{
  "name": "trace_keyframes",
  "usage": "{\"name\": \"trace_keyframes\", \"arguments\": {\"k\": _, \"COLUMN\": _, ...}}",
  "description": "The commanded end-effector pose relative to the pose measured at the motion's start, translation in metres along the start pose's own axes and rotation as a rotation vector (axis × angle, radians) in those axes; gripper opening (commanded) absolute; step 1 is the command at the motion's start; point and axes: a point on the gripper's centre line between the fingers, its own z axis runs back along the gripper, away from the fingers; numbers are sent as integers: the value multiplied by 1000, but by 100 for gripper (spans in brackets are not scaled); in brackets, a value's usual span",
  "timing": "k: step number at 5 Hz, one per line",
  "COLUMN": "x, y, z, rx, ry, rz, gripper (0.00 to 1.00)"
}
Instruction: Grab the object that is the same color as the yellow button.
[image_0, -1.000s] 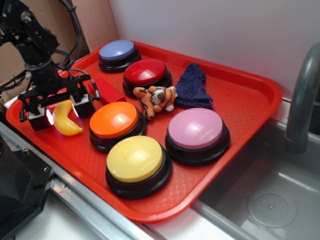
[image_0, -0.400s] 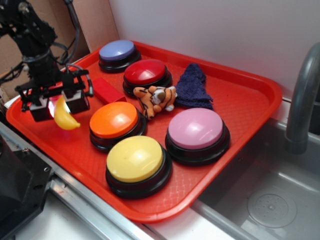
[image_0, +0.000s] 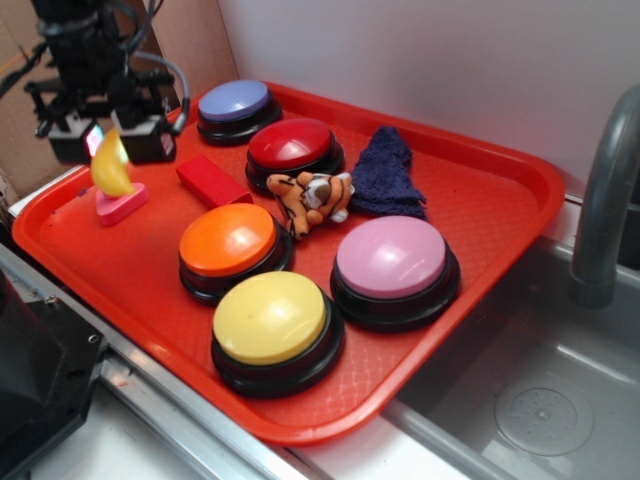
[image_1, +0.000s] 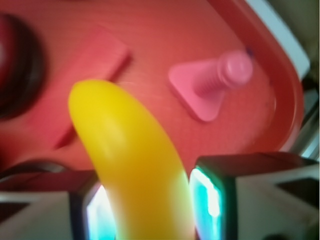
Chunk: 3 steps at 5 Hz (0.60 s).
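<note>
Clamped between the two pads of the gripper (image_0: 105, 140) is the banana (image_0: 110, 165), held by its upper end so that the curved yellow body hangs down below the fingers, clear of the tray (image_0: 500, 230). From the wrist view the banana (image_1: 127, 160) is seen wedged between the glowing pads (image_1: 205, 200), its free tip pointing out over the red surface. The gripper (image_1: 145, 210) is positioned above the far left corner of the tray, well apart from the buttons.

Directly beneath the hanging banana, a pink screw (image_0: 120, 203) is seen standing on the tray; in the wrist view the screw (image_1: 215, 82) is shown with its flat base and threaded shaft, near the tray's rim. A flat red block (image_0: 212, 182) is laid just beside it, between the screw and the red button (image_0: 293, 148).

The yellow button (image_0: 272, 322) is set at the near edge of the tray, just beside the orange button (image_0: 230, 245) and the pink button (image_0: 393, 262). A blue button (image_0: 235, 105) is placed at the far side. A tiger plush (image_0: 312, 197) is laid between the red and pink buttons, touching a dark blue cloth (image_0: 388, 172). A grey faucet (image_0: 605, 190) is seen over the sink (image_0: 540, 400) at the right
</note>
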Motion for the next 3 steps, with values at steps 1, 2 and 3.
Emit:
{"name": "trace_keyframes", "arguments": {"k": 1, "x": -14, "y": -28, "z": 51, "rx": -54, "ry": -74, "rz": -265, "gripper": 0}}
{"name": "trace_keyframes", "arguments": {"k": 2, "x": -27, "y": -38, "z": 58, "rx": -86, "ry": -64, "rz": -386, "gripper": 0}}
{"name": "trace_keyframes", "arguments": {"k": 3, "x": -38, "y": -46, "z": 61, "rx": -97, "ry": -61, "rz": -481, "gripper": 0}}
